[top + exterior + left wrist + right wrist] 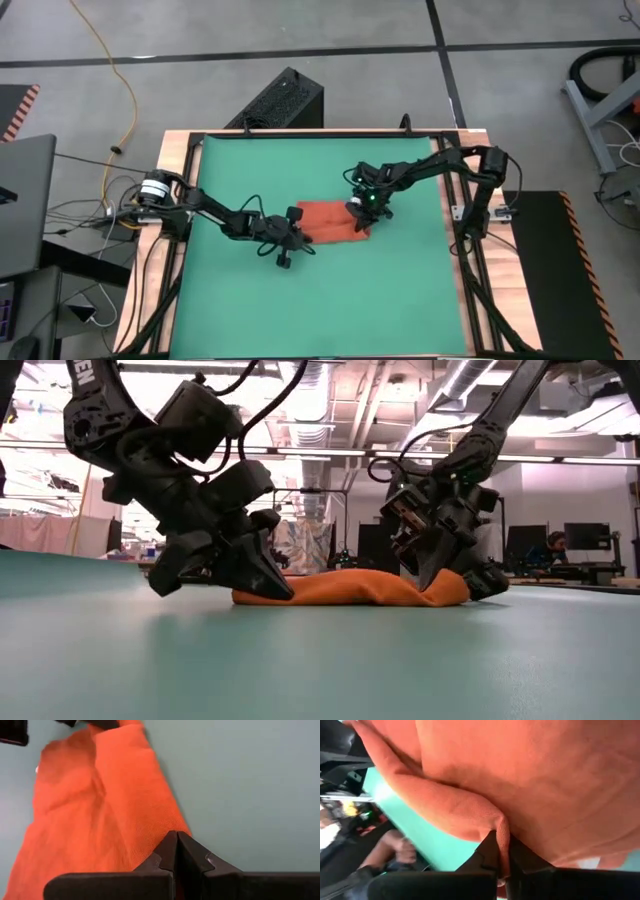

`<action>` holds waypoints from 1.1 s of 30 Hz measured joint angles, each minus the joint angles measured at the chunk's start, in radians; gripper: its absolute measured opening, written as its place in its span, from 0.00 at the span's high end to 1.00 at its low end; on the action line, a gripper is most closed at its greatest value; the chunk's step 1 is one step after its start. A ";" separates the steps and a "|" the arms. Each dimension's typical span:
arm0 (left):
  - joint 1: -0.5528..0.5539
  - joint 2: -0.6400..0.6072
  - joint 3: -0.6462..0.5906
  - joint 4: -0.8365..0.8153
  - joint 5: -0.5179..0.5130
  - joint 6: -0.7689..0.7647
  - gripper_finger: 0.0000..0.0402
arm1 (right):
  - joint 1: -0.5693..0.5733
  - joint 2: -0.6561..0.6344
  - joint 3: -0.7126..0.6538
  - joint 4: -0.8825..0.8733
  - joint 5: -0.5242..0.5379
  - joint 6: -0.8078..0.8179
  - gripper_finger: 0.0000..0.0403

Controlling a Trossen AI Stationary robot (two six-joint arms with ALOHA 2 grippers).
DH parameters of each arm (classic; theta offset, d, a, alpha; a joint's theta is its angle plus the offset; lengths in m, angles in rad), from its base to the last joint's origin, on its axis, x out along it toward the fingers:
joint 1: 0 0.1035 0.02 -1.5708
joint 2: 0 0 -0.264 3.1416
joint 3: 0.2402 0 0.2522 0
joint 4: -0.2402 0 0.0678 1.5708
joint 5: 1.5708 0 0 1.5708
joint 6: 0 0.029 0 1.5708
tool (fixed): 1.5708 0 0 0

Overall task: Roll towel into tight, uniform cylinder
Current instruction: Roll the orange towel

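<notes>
Both end effectors, left [262, 582] and right [440, 582], pinch opposite towel [350, 588] ends; uneven pulls risk a lopsided roll.

The green mat [320, 300] lies bare on its whole near half and along the far strip, so a gripper could pass freely there. The middle is taken: the towel [325, 220] lies there, with the left gripper [297, 238] at its left end and the right gripper [360, 215] at its right end.
</notes>
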 joint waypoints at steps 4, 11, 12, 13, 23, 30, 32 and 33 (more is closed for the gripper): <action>0.000 0.000 0.000 -0.047 0.000 -0.011 1.00 | 0.021 -0.060 0.000 0.009 0.173 -0.086 0.88; 0.000 -0.001 0.002 -0.114 0.020 -0.018 1.00 | 0.059 -0.203 -0.002 -0.095 0.456 -0.100 0.81; 0.000 -0.001 0.003 -0.120 0.022 -0.019 1.00 | 0.063 -0.218 -0.003 -0.117 0.489 -0.102 0.80; 0.000 -0.001 0.002 -0.120 0.024 -0.024 1.00 | 0.069 -0.233 -0.003 -0.143 0.528 -0.102 0.80; 0.001 -0.001 0.001 -0.123 0.041 -0.042 1.00 | 0.158 -0.333 -0.003 -0.153 0.794 -0.194 0.79; 0.013 0.000 0.001 -0.127 0.076 -0.011 1.00 | 0.340 -0.452 -0.094 0.150 0.999 -0.380 0.80; 0.018 0.000 0.000 -0.127 0.087 -0.009 1.00 | 0.379 -0.446 -0.150 0.307 1.004 -0.425 0.81; 0.021 0.000 0.000 -0.127 0.092 -0.009 1.00 | 0.388 -0.438 -0.175 0.346 1.013 -0.431 0.81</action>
